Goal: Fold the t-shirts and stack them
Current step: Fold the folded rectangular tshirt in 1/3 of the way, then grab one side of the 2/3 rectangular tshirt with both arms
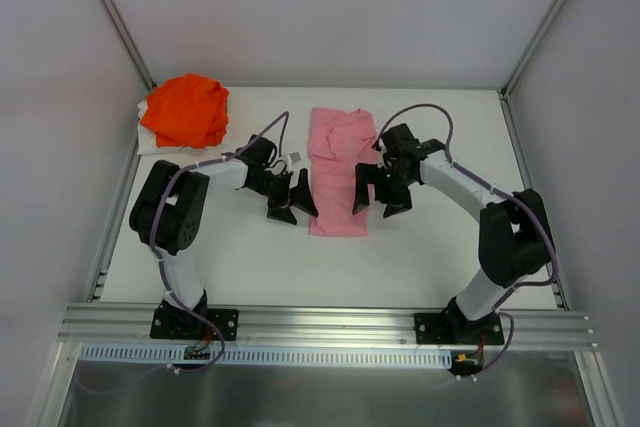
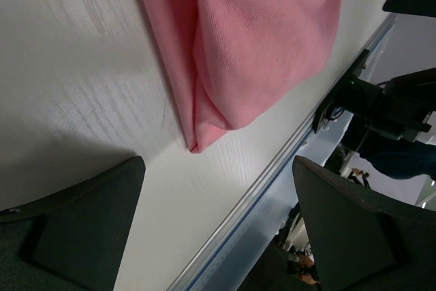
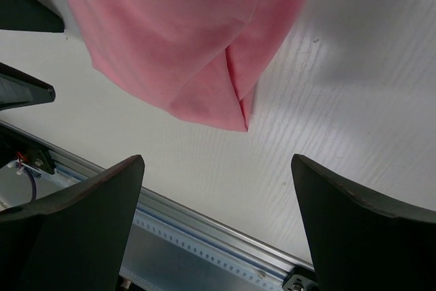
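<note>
The pink t-shirt (image 1: 338, 172) lies mid-worktop (image 1: 250, 267) as a folded strip, long axis running far edge to near edge. The left gripper (image 1: 293, 204) and right gripper (image 1: 380, 197) flank its near half, equally close, both wide open and empty. The orange t-shirt (image 1: 186, 110) sits bunched at the far-left corner

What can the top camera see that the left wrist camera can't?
Only the top view shows the orange shirt, bunched in the far left corner, and both whole arms. Only the left wrist view shows, close up, the layered folds at the pink shirt's near corner, just ahead of the left gripper's open fingers. Both show the pink shirt lying on the white table.
</note>
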`<state>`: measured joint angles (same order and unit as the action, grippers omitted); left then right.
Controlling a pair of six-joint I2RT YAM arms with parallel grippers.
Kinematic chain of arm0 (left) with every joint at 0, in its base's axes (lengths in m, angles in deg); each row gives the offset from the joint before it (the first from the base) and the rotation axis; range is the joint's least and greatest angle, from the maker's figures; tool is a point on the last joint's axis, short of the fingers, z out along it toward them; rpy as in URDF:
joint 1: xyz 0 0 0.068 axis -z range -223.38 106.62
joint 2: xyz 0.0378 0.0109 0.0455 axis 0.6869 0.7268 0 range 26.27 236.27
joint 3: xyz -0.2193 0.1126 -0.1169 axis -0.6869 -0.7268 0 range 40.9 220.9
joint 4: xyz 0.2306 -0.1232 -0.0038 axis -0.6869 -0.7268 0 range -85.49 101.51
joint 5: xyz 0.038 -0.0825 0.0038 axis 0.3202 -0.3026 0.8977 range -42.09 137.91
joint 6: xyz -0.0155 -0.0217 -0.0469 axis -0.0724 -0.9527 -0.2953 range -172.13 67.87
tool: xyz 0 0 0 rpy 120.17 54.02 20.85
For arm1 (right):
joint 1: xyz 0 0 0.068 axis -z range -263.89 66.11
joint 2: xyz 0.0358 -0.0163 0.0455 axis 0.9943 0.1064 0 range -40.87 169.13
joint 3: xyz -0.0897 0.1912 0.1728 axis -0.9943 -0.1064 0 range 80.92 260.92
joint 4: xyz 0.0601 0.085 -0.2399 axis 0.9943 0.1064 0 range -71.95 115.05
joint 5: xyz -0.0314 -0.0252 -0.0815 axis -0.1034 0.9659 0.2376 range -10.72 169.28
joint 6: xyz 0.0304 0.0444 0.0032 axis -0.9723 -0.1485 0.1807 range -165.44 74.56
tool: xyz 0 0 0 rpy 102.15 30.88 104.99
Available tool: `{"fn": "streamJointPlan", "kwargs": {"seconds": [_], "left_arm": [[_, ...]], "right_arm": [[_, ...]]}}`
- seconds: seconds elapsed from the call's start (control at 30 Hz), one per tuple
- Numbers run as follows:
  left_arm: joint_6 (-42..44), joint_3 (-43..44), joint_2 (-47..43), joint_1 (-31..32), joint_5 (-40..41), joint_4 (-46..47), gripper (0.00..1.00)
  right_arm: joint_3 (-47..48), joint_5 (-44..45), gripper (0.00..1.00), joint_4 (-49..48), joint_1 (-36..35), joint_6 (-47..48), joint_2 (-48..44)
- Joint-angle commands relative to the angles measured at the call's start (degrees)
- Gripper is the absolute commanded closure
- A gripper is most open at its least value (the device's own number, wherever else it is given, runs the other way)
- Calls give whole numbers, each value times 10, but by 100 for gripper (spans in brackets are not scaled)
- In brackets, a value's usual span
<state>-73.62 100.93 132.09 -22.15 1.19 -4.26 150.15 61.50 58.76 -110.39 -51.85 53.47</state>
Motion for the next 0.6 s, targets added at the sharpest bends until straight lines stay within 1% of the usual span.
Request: {"fn": "streamJointPlan", "kwargs": {"seconds": [0.0, 0.23, 0.57], "left_arm": [[10, -4, 5, -8, -7, 26, 6], [8, -2, 17, -8, 3, 21, 7], [-19, -4, 29, -8, -15, 42, 9]], "right_arm": [[-19, -17, 5, -28, -4, -9, 20], [-30, -28, 7, -55, -10, -18, 55], [-27, -37, 9, -84, -24, -39, 89]]}}
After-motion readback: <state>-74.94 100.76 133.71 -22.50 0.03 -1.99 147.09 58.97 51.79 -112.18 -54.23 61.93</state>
